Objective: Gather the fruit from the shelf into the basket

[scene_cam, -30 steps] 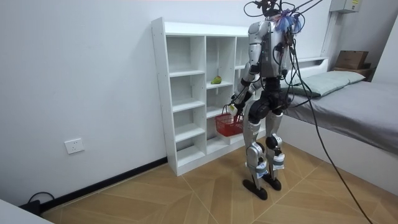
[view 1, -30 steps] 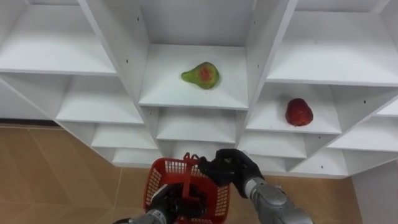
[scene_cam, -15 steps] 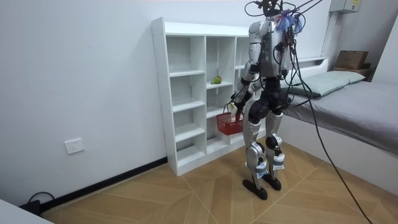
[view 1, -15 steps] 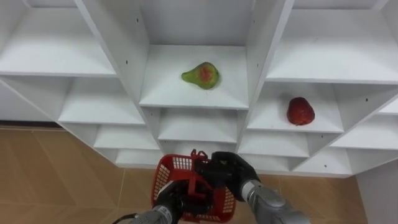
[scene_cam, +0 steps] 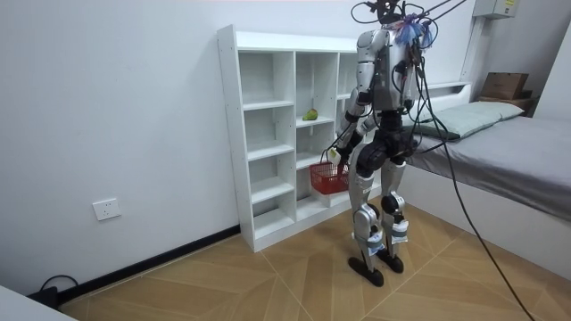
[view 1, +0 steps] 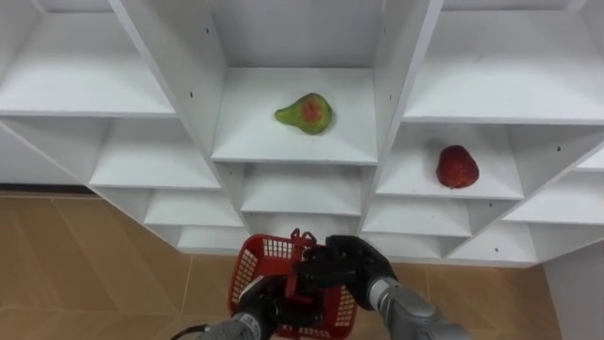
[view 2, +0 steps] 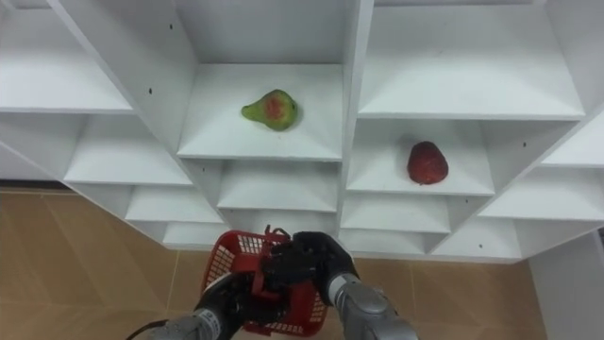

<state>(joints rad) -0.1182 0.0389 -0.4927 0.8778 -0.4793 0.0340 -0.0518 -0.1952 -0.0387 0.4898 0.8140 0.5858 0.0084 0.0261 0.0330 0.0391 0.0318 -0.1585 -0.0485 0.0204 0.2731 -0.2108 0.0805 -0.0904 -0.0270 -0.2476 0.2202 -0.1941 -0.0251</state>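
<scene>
Stance: robot upright on the wood floor (view 1: 85,264), facing the white closet (view 1: 170,85); bed (scene_cam: 508,143) behind it.
Pear (view 1: 305,113): lies on its side on the shelf of the centre column. Green skin with a red-orange blush on the upper face, narrow end pointing to 9 o'clock. Nothing touches it.
Red apple (view 1: 457,166): in the right-hand column, one shelf level lower, at about 4 o'clock from the pear. Deep red all over, darker at the top, and rounded. It sits alone, clear of the compartment walls.
Red basket (view 1: 269,250): plastic mesh, held off the floor in front of the lowest shelves, at 6 o'clock from the pear. In the room view it hangs below the robot's hand, level with the lower shelves. Contents cannot be made out.
Handle (view 1: 294,269): red, standing up over the middle of the basket.
Left robot hand (view 1: 259,302): at 7 o'clock of the handle, closed around it and carrying the basket.
Right robot hand (view 1: 347,264): at 3 o'clock of the handle, over the basket's far rim and right against the handle. It is closed, but cannot tell whether it has hold of anything.
Fruit status: both pieces on their shelves, well apart from either hand.
</scene>
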